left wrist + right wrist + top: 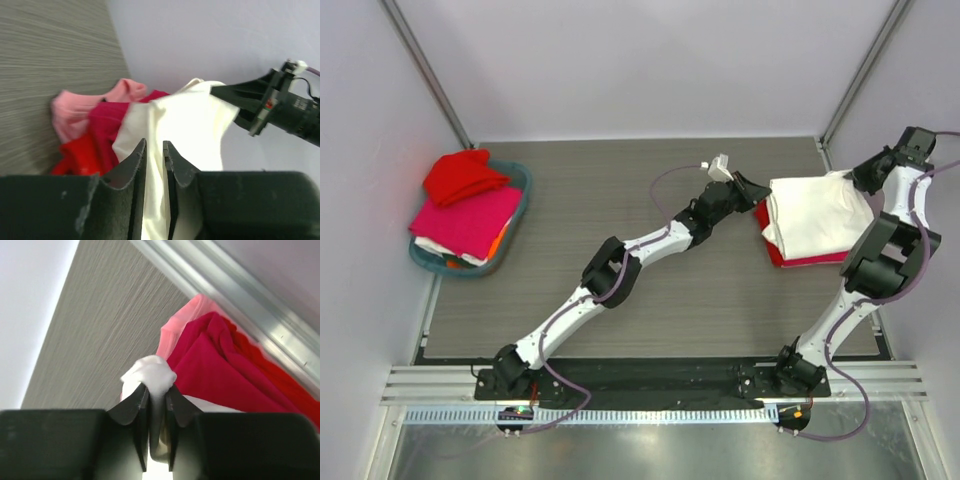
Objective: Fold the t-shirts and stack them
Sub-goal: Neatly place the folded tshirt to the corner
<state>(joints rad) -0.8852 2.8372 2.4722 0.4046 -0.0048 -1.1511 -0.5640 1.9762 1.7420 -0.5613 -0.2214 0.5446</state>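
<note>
white tee [820, 215] pinched in right gripper [157, 388]; left gripper [154, 144] barely parted at its edge, grip unclear.

white folded cotton t-shirt [820, 215] atop folded red t-shirt [770, 248] at right, crumpled red t-shirt [463, 177] over flat magenta-pink t-shirt [468, 222] far left

Lighting's bright and flat from overhead, barely any shadows on the counter [620, 190]. The white tee [820, 215] is pretty much blown out, with hardly any fold detail. Both wrist cams are fairly clear: the left tool [155, 146] and right tool [157, 389] are dark shapes up close, and the clothes behind them are easy to make out.
</note>
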